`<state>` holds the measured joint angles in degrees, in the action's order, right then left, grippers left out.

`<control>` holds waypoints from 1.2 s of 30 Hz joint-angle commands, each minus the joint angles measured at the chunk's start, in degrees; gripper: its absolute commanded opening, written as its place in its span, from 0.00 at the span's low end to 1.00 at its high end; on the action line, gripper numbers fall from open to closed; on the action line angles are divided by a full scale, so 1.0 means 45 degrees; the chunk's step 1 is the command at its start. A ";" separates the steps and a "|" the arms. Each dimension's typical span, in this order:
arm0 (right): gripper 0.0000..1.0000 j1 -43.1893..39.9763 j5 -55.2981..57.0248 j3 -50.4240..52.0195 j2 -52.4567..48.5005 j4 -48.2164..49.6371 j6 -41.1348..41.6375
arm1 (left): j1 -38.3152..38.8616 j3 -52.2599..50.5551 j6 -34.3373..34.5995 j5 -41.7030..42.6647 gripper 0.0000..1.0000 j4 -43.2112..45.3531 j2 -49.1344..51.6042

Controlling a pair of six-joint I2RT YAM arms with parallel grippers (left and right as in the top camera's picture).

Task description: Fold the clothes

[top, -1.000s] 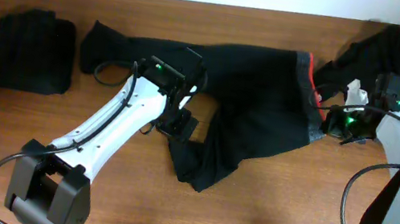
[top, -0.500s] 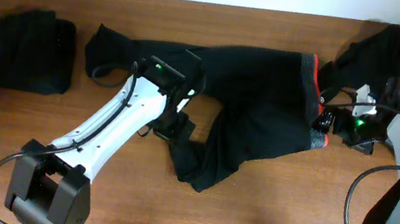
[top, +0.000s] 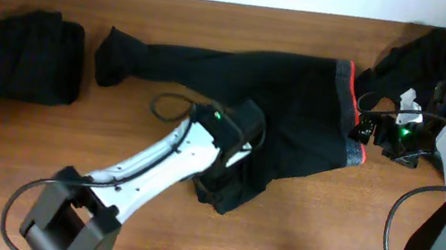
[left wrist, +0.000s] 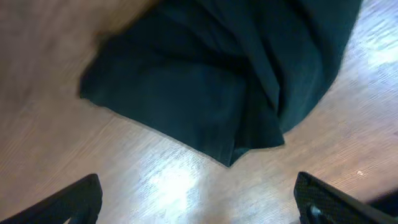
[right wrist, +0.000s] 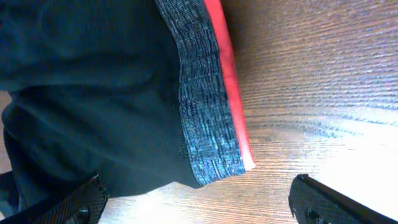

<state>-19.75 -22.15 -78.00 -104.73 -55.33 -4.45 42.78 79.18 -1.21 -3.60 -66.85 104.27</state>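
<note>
Left gripper (left wrist: 198, 186) gapes empty over the trousers (top: 301, 93), right gripper (right wrist: 196, 190) likewise beside their waistband (right wrist: 205, 124) — a dark heap (top: 439, 52) crowds it; folded garment (top: 26, 56) far left.

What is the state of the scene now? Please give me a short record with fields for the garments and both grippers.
trousers: black trousers spread across the table, unfolded, one leg reaching left, the other bunched toward the front
waistband: grey waistband with red-orange edge, at the right end
left gripper: left gripper open, at the bunched leg end, holding nothing
right gripper: right gripper open, beside the waistband, holding nothing
other clothes: folded black garment far left; dark pile far right corner
</note>
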 commanded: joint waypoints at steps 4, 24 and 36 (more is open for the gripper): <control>0.99 -0.0034 -0.0180 -0.0233 0.0194 -0.0049 0.0087 | -0.0024 -0.1613 -0.0481 0.0102 0.93 0.1797 -0.0199; 0.99 -0.0034 -0.0170 -0.0233 0.0194 -0.0087 0.0087 | -0.0029 -0.1753 -0.0602 0.0092 0.01 0.2608 -0.0199; 0.99 -0.0034 -0.0180 -0.0233 0.0194 -0.0092 0.0092 | -0.1972 -0.0170 -0.0209 0.0083 0.01 0.2623 -0.1302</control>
<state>-19.75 -22.15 -78.02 -104.73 -55.57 -4.43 39.07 74.02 -3.20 -3.22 -55.24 103.15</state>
